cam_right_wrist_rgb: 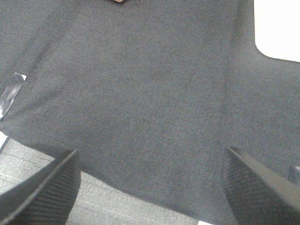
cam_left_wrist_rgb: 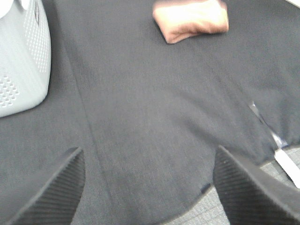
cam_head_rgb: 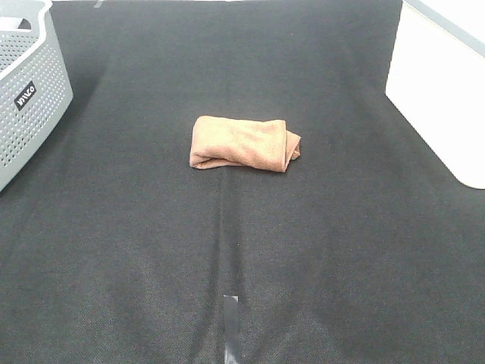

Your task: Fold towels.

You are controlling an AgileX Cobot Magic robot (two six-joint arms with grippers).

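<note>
Both pincers hang with nothing between their fingers. On the left gripper the two ribbed black pads stand wide apart over bare cloth, and the right gripper shows the same wide gape above the near hem of the black table cover. Neither one touches anything, and neither arm shows in the high camera, so they sit well back toward the near edge.

Out from them, along the middle crease of the cover, lies the rust-brown towel. It rests well apart from both grippers, about mid-table, already doubled into a short thick bundle, long side running across. Its left end looks squared off; its right end bulges in a rounded roll with loose layers showing. The left wrist view catches it at the far side of the cover; the right wrist view shows only a sliver of it at the frame's edge.

To my eye the folding looks largely done, though the bundle is a bit lumpy. If another fold or a tidy-up is meant, I would come in low from the near side, one gripper at each end, and pinch all the layers together so the roll at the right does not spill open.

A grey perforated basket stands at the far left, a white block at the far right, both clear of the towel.
</note>
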